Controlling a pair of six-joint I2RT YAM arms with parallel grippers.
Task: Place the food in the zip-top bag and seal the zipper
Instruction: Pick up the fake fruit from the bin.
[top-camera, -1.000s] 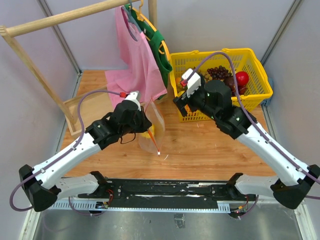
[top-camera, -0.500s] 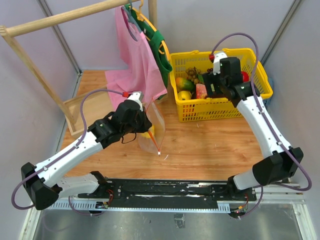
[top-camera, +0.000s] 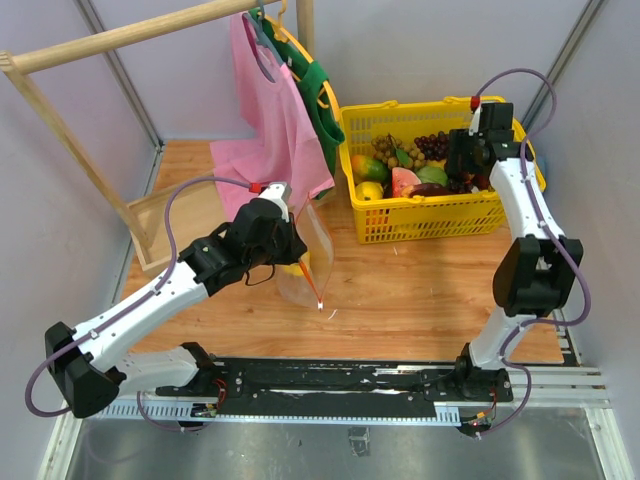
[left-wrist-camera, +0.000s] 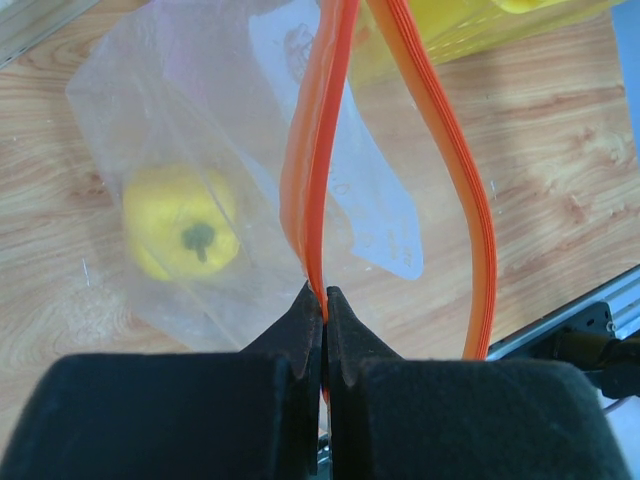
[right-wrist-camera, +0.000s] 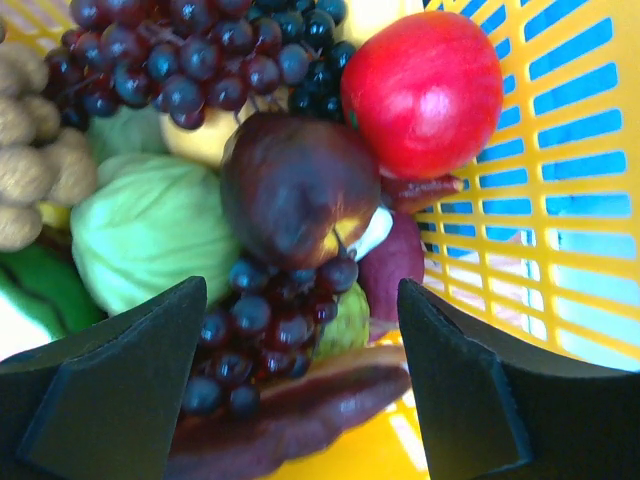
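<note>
While the left tool (left-wrist-camera: 323, 300) clamps the zipper (left-wrist-camera: 315, 150), the right tool (right-wrist-camera: 300, 300), jaws apart, hangs over grapes (right-wrist-camera: 260, 320) crowding the basket (top-camera: 420, 222).

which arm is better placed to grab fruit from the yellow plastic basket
Right. The right gripper hangs open over the yellow plastic basket; the left gripper is shut on the orange zipper strip of the clear plastic bag.
</note>
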